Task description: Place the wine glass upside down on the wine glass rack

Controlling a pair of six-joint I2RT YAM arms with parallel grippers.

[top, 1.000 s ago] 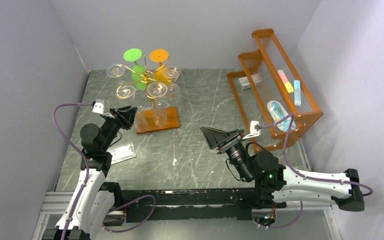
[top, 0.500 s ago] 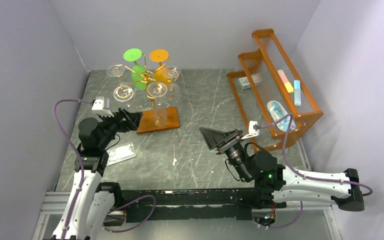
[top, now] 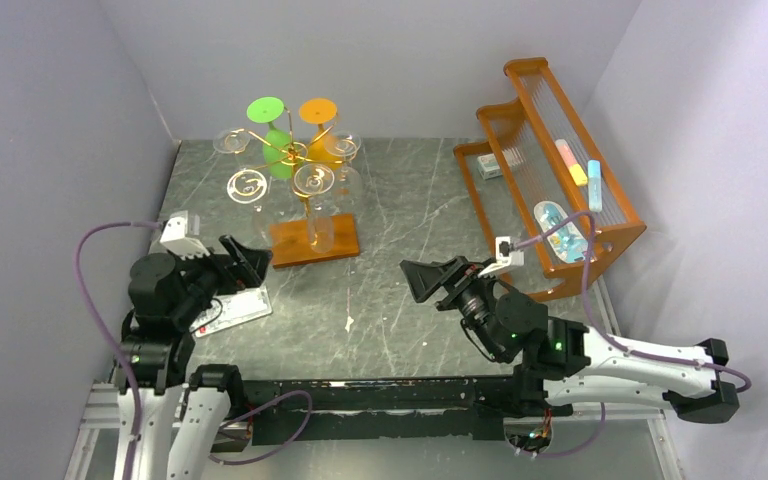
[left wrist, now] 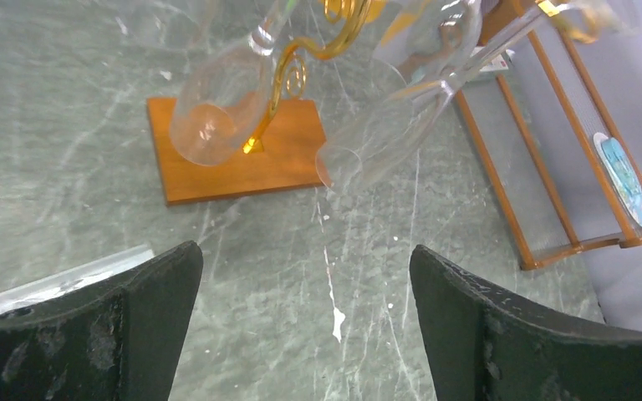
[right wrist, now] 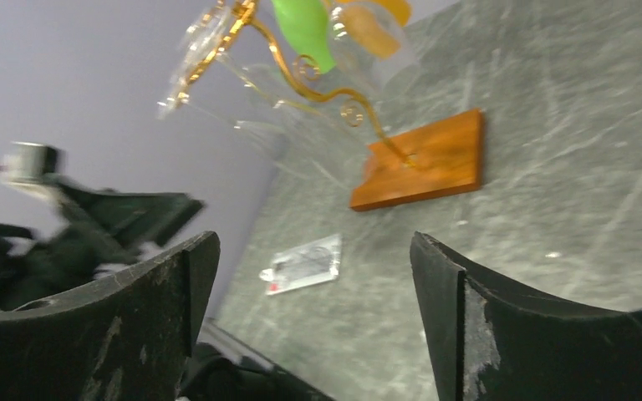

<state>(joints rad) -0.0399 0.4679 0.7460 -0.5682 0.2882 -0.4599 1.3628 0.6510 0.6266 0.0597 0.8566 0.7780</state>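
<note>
Left tool [top: 247, 260] is spread and carries nothing. The right tool [top: 422, 280] is likewise empty, jaws apart, hovering over the middle of the worktop [top: 400, 200]. I find no loose glass on the worktop. The nearest clear wine glass [top: 318, 224] hangs bowl-down from the wine glass rack [top: 293, 155], over its wooden base [top: 315, 243], among 5 others. I judge the placement done.

Hazards:
- The left tool sits just near-left of the base. Any swing to the far right could strike that low bowl, slide its foot out of the scroll, or tip the thin stand.
- A white card [top: 235, 305] lies under the left arm and could be dragged.
- The right tool is well apart from the rack, so I rate its risk low.
</note>
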